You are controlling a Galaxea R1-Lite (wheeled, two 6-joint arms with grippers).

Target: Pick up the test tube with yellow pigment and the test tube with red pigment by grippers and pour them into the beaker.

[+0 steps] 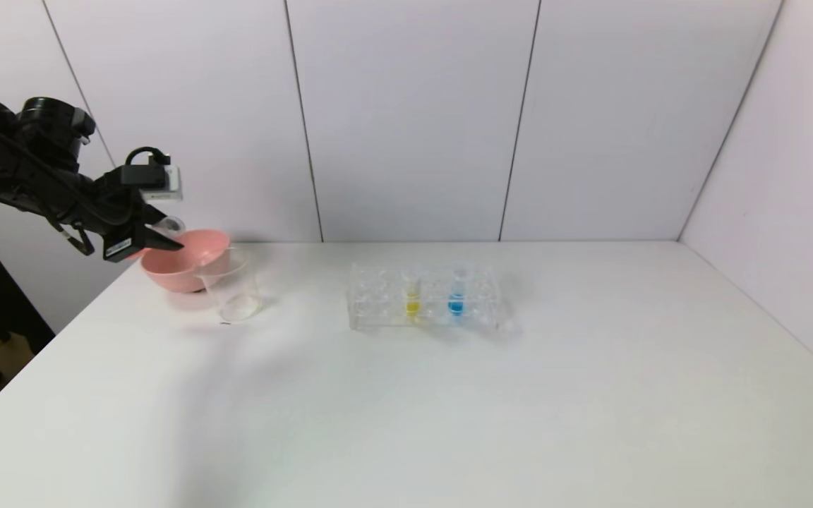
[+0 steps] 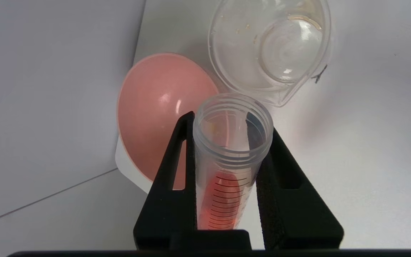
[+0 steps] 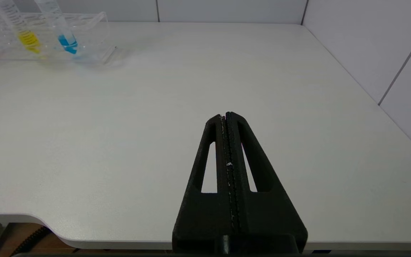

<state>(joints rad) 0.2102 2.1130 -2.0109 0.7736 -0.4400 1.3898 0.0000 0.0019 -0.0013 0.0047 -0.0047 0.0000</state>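
Observation:
My left gripper (image 1: 165, 242) is shut on the test tube with red pigment (image 2: 227, 178) and holds it tilted in the air at the table's far left. The tube's open mouth points toward the beaker (image 2: 269, 50), and the red-orange liquid sits in the tube's lower part. The clear beaker (image 1: 233, 289) stands just right of the gripper. The test tube with yellow pigment (image 1: 412, 296) stands upright in the clear rack (image 1: 378, 307); it also shows in the right wrist view (image 3: 25, 34). My right gripper (image 3: 226, 115) is shut and empty, well above the table near its front edge.
A pink bowl (image 1: 184, 257) stands against the beaker, under the left gripper; it also shows in the left wrist view (image 2: 155, 107). A tube with blue liquid (image 1: 456, 300) stands in the rack beside the yellow one. Walls close off the table at the back and right.

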